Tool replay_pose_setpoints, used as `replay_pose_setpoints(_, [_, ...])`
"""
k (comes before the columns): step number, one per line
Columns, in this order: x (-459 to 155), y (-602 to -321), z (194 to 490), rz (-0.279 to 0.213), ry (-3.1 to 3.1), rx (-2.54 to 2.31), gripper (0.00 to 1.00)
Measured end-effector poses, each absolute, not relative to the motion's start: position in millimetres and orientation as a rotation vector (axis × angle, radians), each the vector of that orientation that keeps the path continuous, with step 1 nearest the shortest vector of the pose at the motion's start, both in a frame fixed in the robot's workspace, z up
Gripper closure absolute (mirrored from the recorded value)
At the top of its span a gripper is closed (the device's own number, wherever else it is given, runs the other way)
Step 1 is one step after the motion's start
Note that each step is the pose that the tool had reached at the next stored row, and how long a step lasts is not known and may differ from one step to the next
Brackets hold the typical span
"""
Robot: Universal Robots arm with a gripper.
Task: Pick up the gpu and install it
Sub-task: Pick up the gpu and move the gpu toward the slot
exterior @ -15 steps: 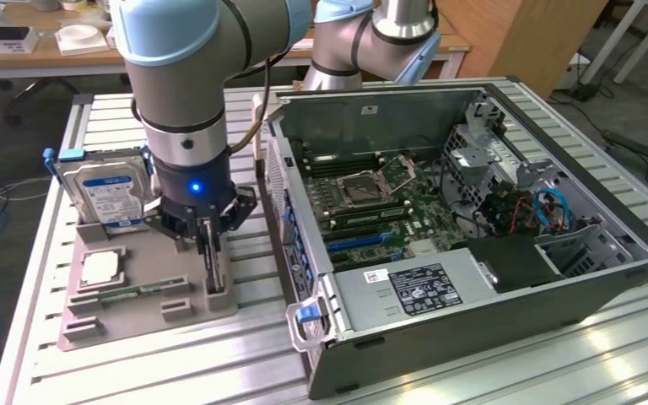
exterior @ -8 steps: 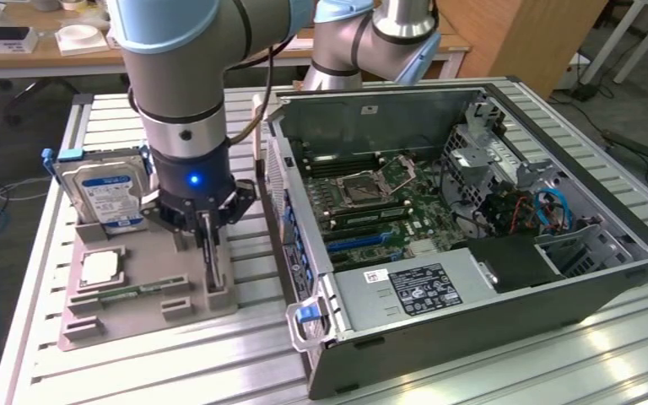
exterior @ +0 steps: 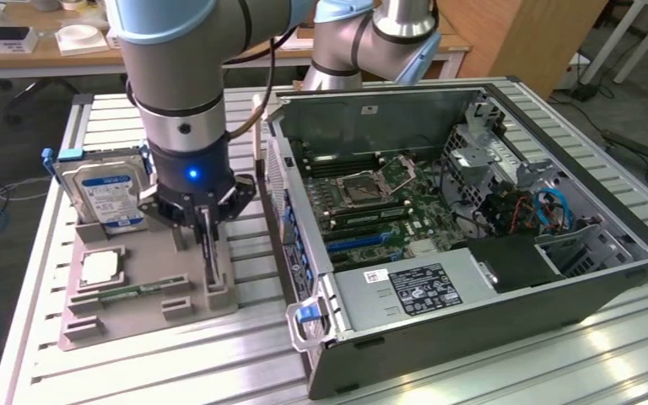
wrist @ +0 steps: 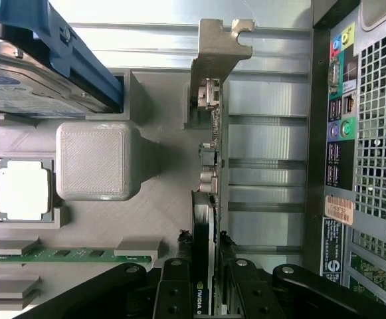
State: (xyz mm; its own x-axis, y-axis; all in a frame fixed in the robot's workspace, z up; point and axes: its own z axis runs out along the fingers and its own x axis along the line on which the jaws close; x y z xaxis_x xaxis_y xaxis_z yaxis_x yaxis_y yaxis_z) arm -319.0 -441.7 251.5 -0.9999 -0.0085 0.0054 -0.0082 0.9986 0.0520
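Note:
The gpu stands on edge in the grey holder, its silver bracket at the far end in the exterior view. My gripper is lowered over it, and a black finger presses each face of the card, so it is shut on the gpu. In the exterior view the gripper sits low over the holder, with the dark card's edge showing below the fingers. The open computer case lies at the exterior view's right.
A silver hard drive with a blue-white label stands upright in the holder beside the gripper. A CPU and a green memory stick lie in the holder too. The case's rear panel is close alongside the card.

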Motion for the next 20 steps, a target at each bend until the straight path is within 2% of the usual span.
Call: replay_pose_setpoints(20, [-319,-442,267,-0.083,-3.135,0.013,0.74])
